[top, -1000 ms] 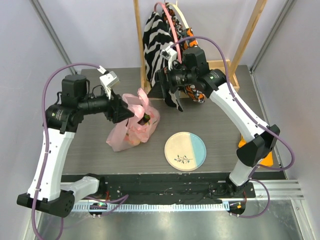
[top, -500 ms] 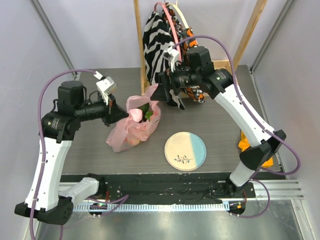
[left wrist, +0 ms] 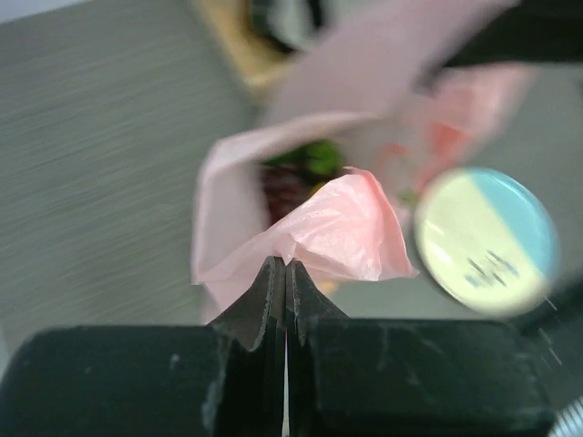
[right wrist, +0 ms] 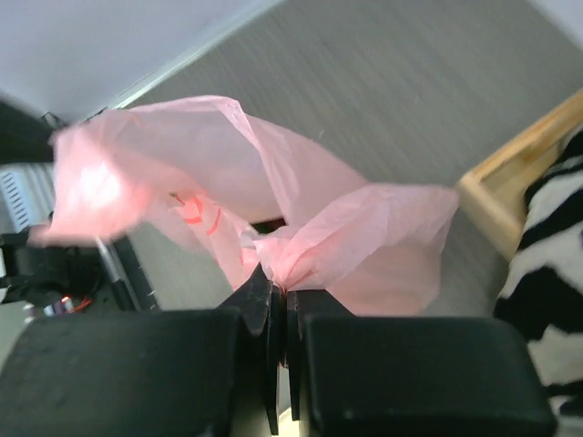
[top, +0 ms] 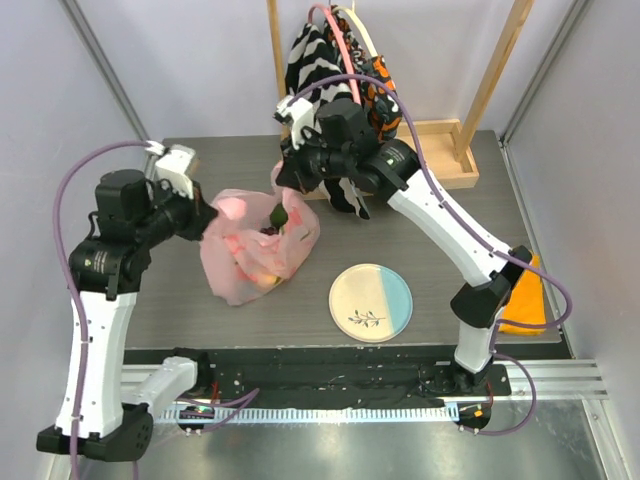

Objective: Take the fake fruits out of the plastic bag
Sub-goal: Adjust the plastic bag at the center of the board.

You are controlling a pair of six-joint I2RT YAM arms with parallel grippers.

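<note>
The pink plastic bag rests on the grey table with its mouth stretched wide. My left gripper is shut on the bag's left rim, and the left wrist view shows pink film pinched at the fingertips of the left gripper. On the bag's far right rim my right gripper is also shut; the right wrist view has the right gripper clamping bunched film. Fake fruits lie inside: a green one, a dark maroon one and a yellow-orange one showing through the plastic.
A cream-and-blue plate lies right of the bag. A zebra-striped cloth bag hangs on the wooden rack at the back. An orange cloth sits at the table's right edge.
Both grippers shut on the bag's rims. The left arm pulled left and the right arm came in from the rack, spreading the bag's mouth open.
</note>
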